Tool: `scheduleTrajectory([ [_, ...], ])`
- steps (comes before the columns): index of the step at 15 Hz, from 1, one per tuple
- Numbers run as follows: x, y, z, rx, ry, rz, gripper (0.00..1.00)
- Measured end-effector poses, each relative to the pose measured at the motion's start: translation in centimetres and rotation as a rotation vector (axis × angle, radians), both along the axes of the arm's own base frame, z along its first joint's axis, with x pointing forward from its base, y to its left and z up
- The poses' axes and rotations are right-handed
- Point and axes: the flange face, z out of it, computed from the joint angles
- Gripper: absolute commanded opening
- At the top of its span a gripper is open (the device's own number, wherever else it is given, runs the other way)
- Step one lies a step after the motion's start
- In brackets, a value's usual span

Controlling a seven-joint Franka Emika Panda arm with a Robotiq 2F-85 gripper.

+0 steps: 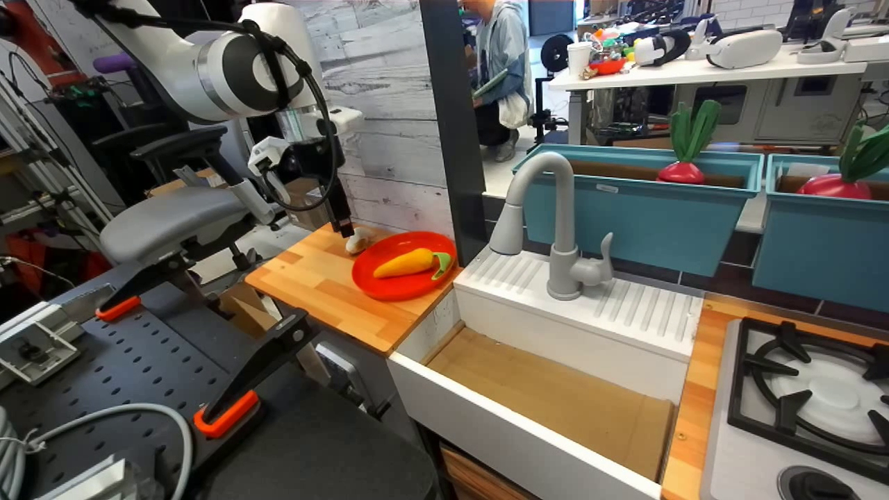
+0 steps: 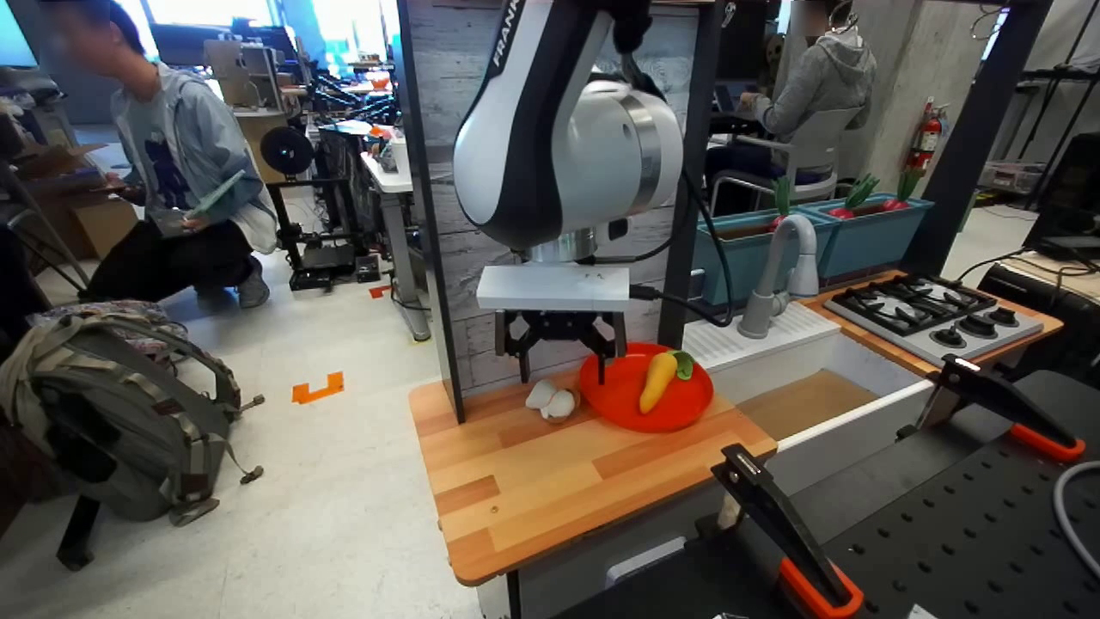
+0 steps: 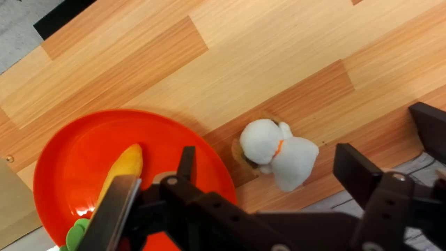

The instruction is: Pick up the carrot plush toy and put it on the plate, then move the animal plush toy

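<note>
The orange-yellow carrot plush toy point(image 1: 404, 263) with its green tuft lies on the red-orange plate point(image 1: 389, 289); both also show in an exterior view, the carrot point(image 2: 657, 383) on the plate point(image 2: 614, 391). In the wrist view the gripper partly covers the carrot point(image 3: 122, 169). The animal plush toy point(image 3: 294, 162) is white with an orange collar band. It lies on the wooden counter beside the plate, also seen in both exterior views point(image 1: 358, 241) point(image 2: 553, 401). My gripper point(image 2: 563, 380) is open and empty above the animal plush, one finger on each side of it in the wrist view point(image 3: 266, 150).
The wooden counter point(image 2: 516, 473) has a grey plank wall point(image 1: 385, 139) behind it and a dark post point(image 1: 455, 139) beside the plate. The white sink point(image 1: 528, 465) with its grey faucet point(image 1: 564, 215) adjoins the counter. A stove point(image 1: 826, 396) stands past the sink.
</note>
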Motion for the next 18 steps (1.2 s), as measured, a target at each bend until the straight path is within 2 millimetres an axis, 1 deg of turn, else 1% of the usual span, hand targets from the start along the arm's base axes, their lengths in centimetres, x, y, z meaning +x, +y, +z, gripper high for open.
scheduleTrajectory([
  [5, 1.3, -0.2, -1.5, -0.016, 0.05, -0.006, 1.0],
  [13, 2.1, -0.1, -3.8, -0.05, 0.054, 0.003, 1.0],
  [14, 2.1, 0.0, -4.0, -0.054, 0.053, 0.005, 0.75],
  [15, 2.1, 0.1, -4.2, -0.057, 0.053, 0.01, 0.74],
  [18, 2.2, 0.6, -4.5, -0.07, 0.046, 0.025, 0.49],
])
